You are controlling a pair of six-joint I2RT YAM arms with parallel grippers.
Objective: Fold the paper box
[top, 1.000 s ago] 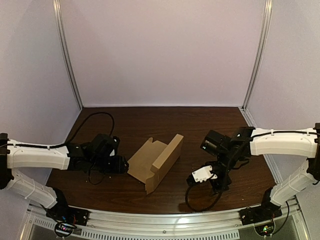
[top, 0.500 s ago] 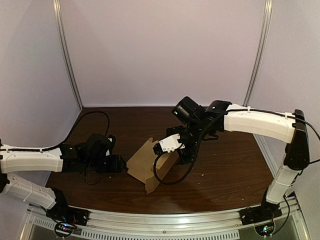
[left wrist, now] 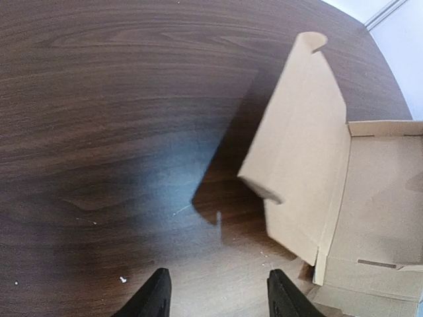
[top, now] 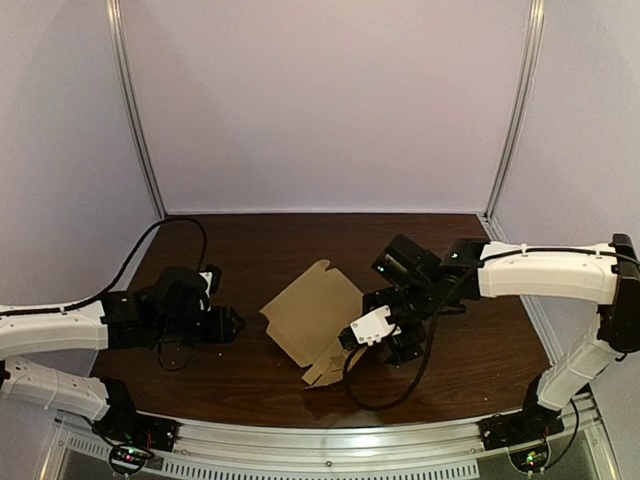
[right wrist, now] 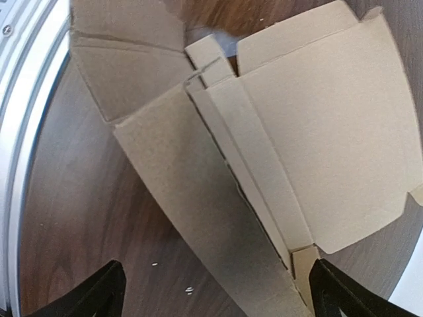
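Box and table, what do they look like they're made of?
Box: thin brown paperboard with a matte finish. Cut tabs, creased fold lines and thin raw edges show in both wrist views. Table: dark wood grain with a slight sheen, shown by a pale reflection in the left wrist view. Whether it is solid wood, veneer or laminate cannot be told.
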